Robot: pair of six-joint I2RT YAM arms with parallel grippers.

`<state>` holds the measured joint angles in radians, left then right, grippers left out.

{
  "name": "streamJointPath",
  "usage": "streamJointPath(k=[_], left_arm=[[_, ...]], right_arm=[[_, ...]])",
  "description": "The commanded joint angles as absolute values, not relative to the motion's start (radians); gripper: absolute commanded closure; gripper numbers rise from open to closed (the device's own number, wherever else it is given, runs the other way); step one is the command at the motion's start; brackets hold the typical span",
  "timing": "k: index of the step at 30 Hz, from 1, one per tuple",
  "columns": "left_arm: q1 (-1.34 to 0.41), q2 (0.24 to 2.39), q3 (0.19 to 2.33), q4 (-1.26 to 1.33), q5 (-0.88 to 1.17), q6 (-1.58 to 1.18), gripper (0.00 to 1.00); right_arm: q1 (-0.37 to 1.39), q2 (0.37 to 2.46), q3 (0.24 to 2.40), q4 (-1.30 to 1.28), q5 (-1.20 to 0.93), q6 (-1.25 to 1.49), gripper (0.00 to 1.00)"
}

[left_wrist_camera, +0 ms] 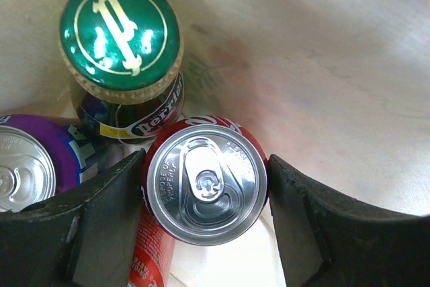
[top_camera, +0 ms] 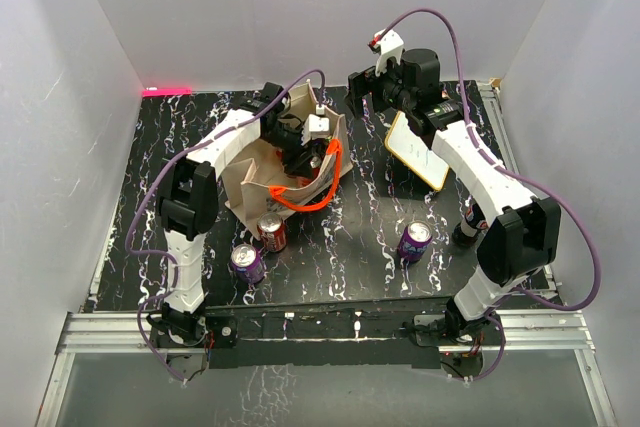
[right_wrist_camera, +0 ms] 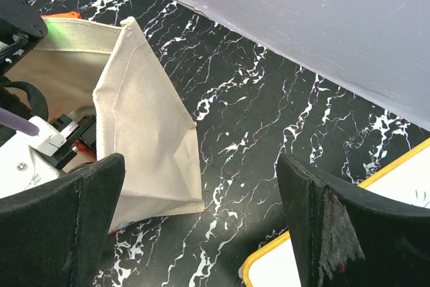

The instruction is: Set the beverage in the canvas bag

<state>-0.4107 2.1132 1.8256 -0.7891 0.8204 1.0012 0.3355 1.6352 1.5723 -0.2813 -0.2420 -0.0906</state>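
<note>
From above, the left gripper point(top_camera: 300, 152) dips into the canvas bag point(top_camera: 245, 187) on the tabletop point(top_camera: 350, 237). Its wrist view shows it clamped on a red can point(left_wrist_camera: 205, 183) inside, beside a green-capped bottle point(left_wrist_camera: 121, 31). The right gripper point(right_wrist_camera: 200, 166) gapes, empty, by the bag's corner.

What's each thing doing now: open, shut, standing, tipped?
canvas bag, open
held red can, upright, sealed, in bag
green bottle, upright, capped, in bag
left fingers, shut on held red can
right fingers, open, empty
table red can, upright
left purple can, upright
right purple can, upright
</note>
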Motion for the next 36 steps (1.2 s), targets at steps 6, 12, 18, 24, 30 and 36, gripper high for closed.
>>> streamJointPath(k=[6,12,18,24,30,36], left_arm=[[-0.418,2.035,1.759,-0.855,0.874,1.081,0.82],[-0.419,2.021,1.749,-0.855,0.871,1.086,0.68],[-0.419,2.034,1.783,-0.886,0.862,1.094,0.64],[-0.419,2.046,1.838,-1.034,0.889,1.218,0.85],[-0.419,2.051,1.923,-1.213,0.866,1.332,0.94],[-0.410,2.025,1.869,-1.199,0.841,1.367,0.97]], right_arm=[[0.331,1.587,1.568,-0.224,-0.245,-0.084,0.00],[0.331,1.589,1.569,-0.223,-0.249,-0.084,0.00],[0.331,1.587,1.565,-0.223,-0.255,-0.081,0.00],[0.330,1.582,1.557,-0.222,-0.255,-0.081,0.00],[0.330,1.575,1.548,-0.216,-0.260,-0.076,0.00],[0.331,1.570,1.539,-0.215,-0.262,-0.070,0.00]])
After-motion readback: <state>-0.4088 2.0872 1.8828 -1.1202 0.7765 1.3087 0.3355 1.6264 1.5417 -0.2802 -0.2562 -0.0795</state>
